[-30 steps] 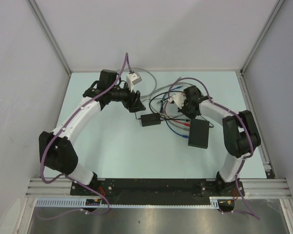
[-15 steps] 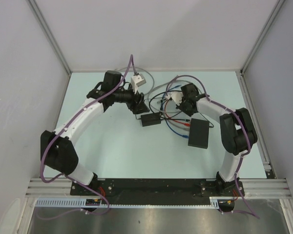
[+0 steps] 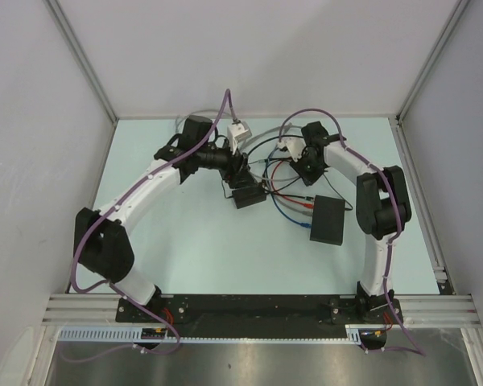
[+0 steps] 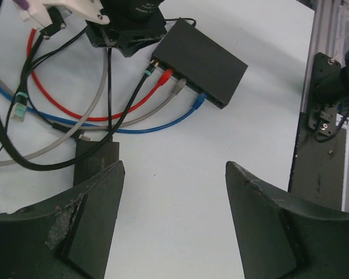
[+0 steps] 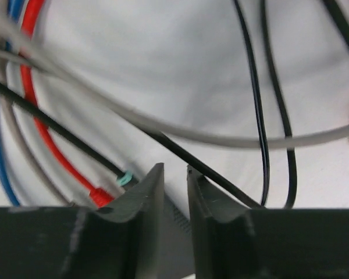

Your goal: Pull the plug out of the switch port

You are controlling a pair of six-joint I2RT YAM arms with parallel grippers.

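Much bare table (image 3: 185, 241) lies before the switch (image 3: 328, 219), a flat box right of centre, likely light (nothing pins it). The left gripper (image 4: 173, 168) hangs spread wide, empty; the right gripper (image 5: 174, 168) stands a slit apart among cords (image 5: 262, 116). Four small stiff plugs (image 4: 166, 74) sit along the switch port (image 4: 190, 92) edge, best pinched by their shells.

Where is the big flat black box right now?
In the top view, the flat black box lies on the table's right side, just inside the right arm's elbow, with the smaller black brick to its left.
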